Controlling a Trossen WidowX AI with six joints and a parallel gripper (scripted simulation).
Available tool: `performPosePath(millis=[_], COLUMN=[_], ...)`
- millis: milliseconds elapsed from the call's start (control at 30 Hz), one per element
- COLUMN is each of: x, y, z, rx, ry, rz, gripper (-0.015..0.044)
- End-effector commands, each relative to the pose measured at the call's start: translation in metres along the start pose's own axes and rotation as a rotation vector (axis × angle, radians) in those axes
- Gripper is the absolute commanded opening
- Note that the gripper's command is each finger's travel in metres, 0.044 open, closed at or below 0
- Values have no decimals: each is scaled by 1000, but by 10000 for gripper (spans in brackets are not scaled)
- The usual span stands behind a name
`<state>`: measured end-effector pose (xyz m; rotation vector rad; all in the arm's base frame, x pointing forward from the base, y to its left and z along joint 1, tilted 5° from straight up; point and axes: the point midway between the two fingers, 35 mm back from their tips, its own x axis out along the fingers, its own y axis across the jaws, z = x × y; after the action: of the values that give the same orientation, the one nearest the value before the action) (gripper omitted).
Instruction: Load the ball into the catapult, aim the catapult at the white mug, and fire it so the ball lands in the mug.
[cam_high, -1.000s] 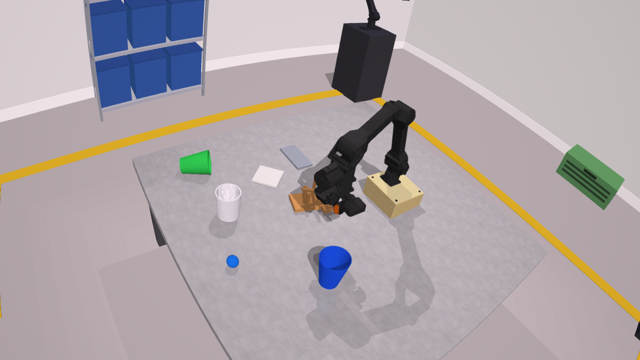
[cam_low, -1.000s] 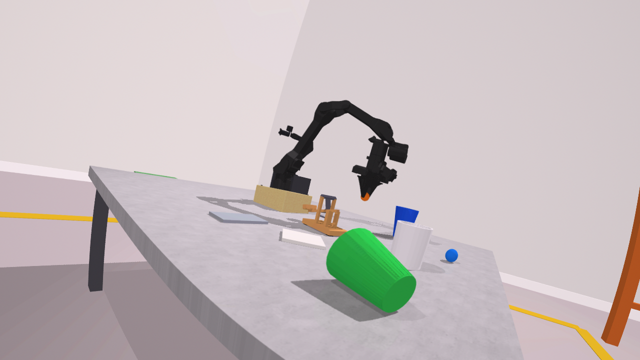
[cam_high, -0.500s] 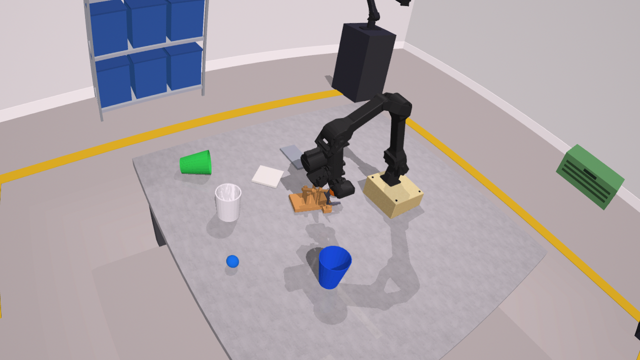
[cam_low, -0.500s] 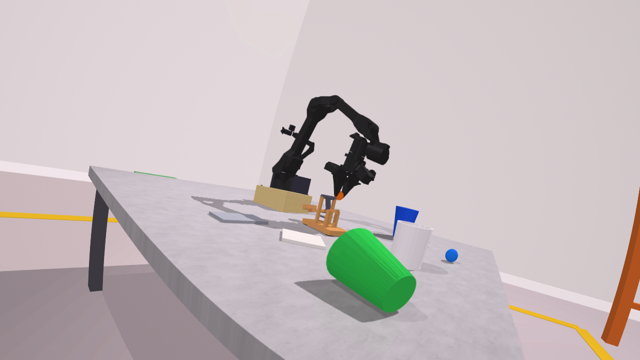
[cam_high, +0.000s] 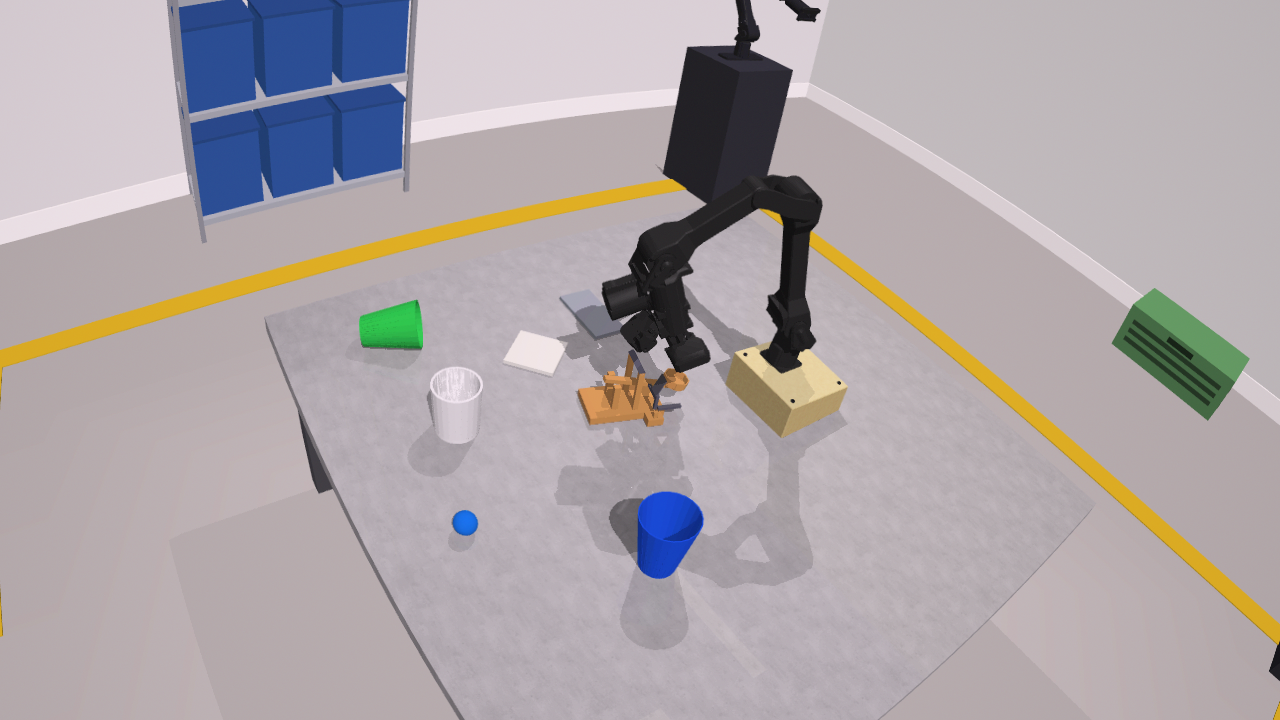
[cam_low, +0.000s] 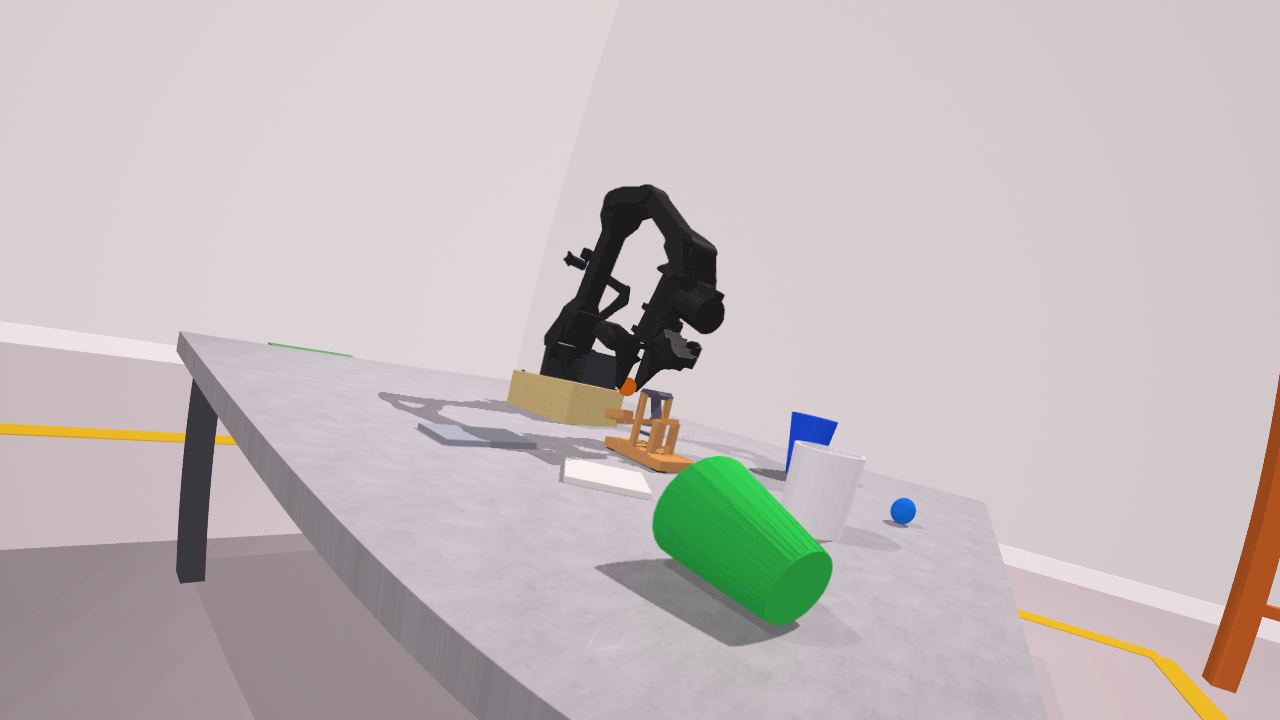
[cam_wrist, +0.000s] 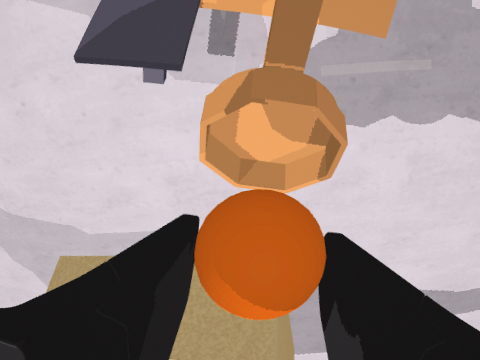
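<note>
My gripper (cam_high: 682, 357) (cam_low: 631, 381) (cam_wrist: 260, 240) is shut on the orange ball (cam_low: 627, 386) (cam_wrist: 260, 254). It holds the ball just above and right beside the spoon cup (cam_high: 677, 379) (cam_wrist: 274, 136) of the wooden catapult (cam_high: 617, 400) (cam_low: 648, 438). The ball is not in the cup. The catapult stands mid-table next to the arm's tan base block (cam_high: 787, 394) (cam_low: 559, 395). The white mug (cam_high: 455, 405) (cam_low: 823, 492) stands upright to the catapult's left in the top view. In that view the fingers hide the ball.
A blue cup (cam_high: 668, 532) (cam_low: 812, 429) stands upright near the front. A green cup (cam_high: 392, 325) (cam_low: 738, 537) lies on its side at the far left. A blue ball (cam_high: 464, 522) (cam_low: 903, 510) lies near the mug. A white slab (cam_high: 534, 352) (cam_low: 606, 478) and a grey slab (cam_high: 586, 308) (cam_low: 465, 436) lie behind the catapult.
</note>
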<state>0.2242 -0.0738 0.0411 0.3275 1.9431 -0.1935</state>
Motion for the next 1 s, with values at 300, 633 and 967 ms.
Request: performPosePath(millis=[300, 633, 967], x=[16, 29, 22], y=[-3, -2, -2], z=[0, 5, 5], rx=[-3, -3, 0], ry=[7, 7, -8], rz=[2, 2, 3], gripper=[0, 0, 79])
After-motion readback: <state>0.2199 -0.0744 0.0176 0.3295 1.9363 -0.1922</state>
